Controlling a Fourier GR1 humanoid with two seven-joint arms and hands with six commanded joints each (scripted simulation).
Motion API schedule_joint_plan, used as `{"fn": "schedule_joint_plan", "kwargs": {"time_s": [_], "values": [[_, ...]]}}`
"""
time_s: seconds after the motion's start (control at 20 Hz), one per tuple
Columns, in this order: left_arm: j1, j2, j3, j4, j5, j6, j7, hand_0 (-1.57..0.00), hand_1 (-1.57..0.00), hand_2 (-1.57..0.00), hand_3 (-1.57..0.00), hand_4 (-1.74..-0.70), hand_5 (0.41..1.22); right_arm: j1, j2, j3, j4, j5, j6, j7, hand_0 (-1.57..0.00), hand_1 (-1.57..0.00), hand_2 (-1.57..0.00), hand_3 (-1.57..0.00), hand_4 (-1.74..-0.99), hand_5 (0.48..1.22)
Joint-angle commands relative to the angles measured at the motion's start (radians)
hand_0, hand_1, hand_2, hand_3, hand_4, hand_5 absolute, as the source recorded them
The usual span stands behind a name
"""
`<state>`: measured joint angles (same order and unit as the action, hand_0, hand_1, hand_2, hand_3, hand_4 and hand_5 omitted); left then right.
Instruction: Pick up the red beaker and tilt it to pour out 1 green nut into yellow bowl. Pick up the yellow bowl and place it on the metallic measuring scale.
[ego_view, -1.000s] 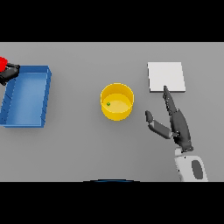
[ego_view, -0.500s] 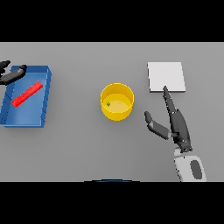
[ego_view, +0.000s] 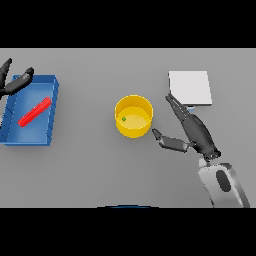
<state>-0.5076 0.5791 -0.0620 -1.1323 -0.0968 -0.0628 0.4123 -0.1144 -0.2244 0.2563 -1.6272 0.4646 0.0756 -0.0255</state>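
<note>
Reaching toward the yellow bowl (ego_view: 133, 116), the right hand (ego_view: 192, 131) hovers just beside it, fingers straight, thumb spread, gripping nothing. One green nut (ego_view: 123, 119) sits inside. The red beaker (ego_view: 34, 111) lies in the blue tray (ego_view: 52, 107); the left hand (ego_view: 12, 81) is open above its far corner. A grip on the rim alone could tip the bowl short of the scale (ego_view: 190, 87).

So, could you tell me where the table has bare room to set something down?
Bare grey stretches lie between the blue tray and the yellow bowl, and along the table's near edge. It is crowded between the bowl and the scale, where the right hand reaches. The left hand hovers at the tray's far corner.
</note>
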Motion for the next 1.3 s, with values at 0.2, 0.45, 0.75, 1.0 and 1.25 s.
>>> {"fn": "schedule_joint_plan", "kwargs": {"time_s": [0.2,0.45,0.75,1.0,1.25], "values": [[0.014,-0.011,0.000,-0.014,0.003,0.011,0.013,0.00,0.00,0.00,0.00,-0.81,0.688,-0.164,-0.121,0.124,0.074,0.183,0.099,-0.035,0.00,0.00,0.00,0.00,-1.150,0.630],[0.016,0.003,0.007,-0.004,0.008,-0.007,0.001,0.00,0.00,0.00,0.00,-0.81,0.689,-0.323,-0.167,0.235,0.165,0.294,0.187,-0.105,0.00,0.00,0.00,0.00,-1.164,0.641],[0.015,0.004,0.011,-0.003,0.017,-0.019,-0.001,0.00,0.00,0.00,0.00,-0.81,0.696,-0.448,-0.148,0.327,0.325,0.354,0.253,-0.165,0.00,0.00,0.00,0.00,-1.157,0.644],[0.025,0.015,0.017,-0.010,0.016,-0.020,-0.007,0.00,0.00,0.00,0.00,-0.81,0.700,-0.545,-0.115,0.390,0.439,0.386,0.311,-0.198,0.00,0.00,0.00,0.00,-1.162,0.667],[0.029,0.018,0.013,-0.004,0.012,-0.026,-0.010,0.00,0.00,0.00,0.00,-0.80,0.703,-0.588,-0.085,0.432,0.522,0.413,0.350,-0.184,0.00,0.00,0.00,0.00,-1.181,0.674]]}}
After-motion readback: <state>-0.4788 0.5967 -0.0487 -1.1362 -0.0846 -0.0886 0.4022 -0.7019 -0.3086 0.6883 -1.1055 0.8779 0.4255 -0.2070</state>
